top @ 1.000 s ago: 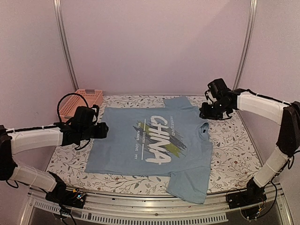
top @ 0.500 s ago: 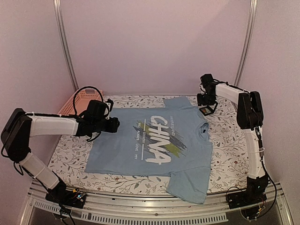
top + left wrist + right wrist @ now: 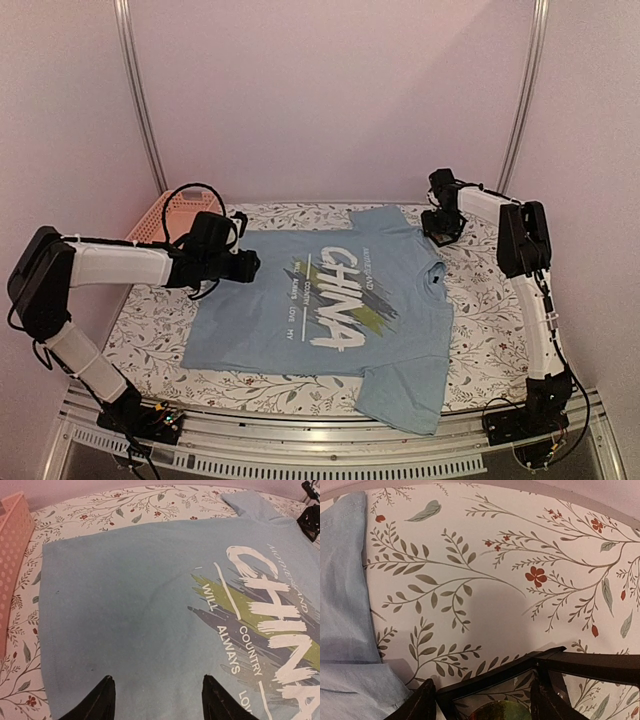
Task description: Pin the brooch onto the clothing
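Floral tablecloth (image 3: 495, 600), brooch (image 3: 501, 713) between right jaws

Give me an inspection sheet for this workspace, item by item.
Surface: floral tablecloth, lying flat.
Job's things: T-shirt spread flat, print up; brooch partly visible inside the open black case beside the shirt.
Clutter: pink basket, far left corner.
Grippers: left gripper open over the shirt, empty; right gripper with fingers apart at the case.
Cables: black loop at the left wrist.
Surroundings: plain walls, metal posts.
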### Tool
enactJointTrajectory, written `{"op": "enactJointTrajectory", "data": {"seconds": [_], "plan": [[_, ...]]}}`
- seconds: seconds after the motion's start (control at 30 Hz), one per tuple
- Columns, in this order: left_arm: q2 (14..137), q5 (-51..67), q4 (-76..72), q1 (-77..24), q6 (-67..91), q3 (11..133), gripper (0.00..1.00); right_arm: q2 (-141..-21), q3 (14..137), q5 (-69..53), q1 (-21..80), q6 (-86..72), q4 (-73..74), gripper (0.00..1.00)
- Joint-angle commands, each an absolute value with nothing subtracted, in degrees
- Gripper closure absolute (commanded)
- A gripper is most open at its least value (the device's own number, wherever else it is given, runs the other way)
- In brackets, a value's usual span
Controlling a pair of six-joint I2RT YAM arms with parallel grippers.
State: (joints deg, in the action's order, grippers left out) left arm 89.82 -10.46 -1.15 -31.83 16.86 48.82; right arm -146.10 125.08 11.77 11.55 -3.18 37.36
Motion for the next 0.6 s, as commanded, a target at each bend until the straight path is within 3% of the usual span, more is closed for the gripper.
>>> {"op": "enactJointTrajectory", "data": {"seconds": [0.0, 0.2, 0.57], "plan": [[91.16, -9.48, -0.49, -32.55, 16.09, 50.72, 0.41, -147.16, 124.65, 7.7, 11.27, -3.4, 39.33, 0.38], [91.31, -9.89, -0.18, -32.57, 15.65, 50.58, 0.41, -144.4, 122.24, 3.72, 11.1, -1.77, 42.01, 0.45], [91.78, -9.82, -0.18, -32.52, 15.29, 50.89, 0.41, -139.86, 121.98, 5.54, 10.76, 2.74, 42.69, 0.4]]}}
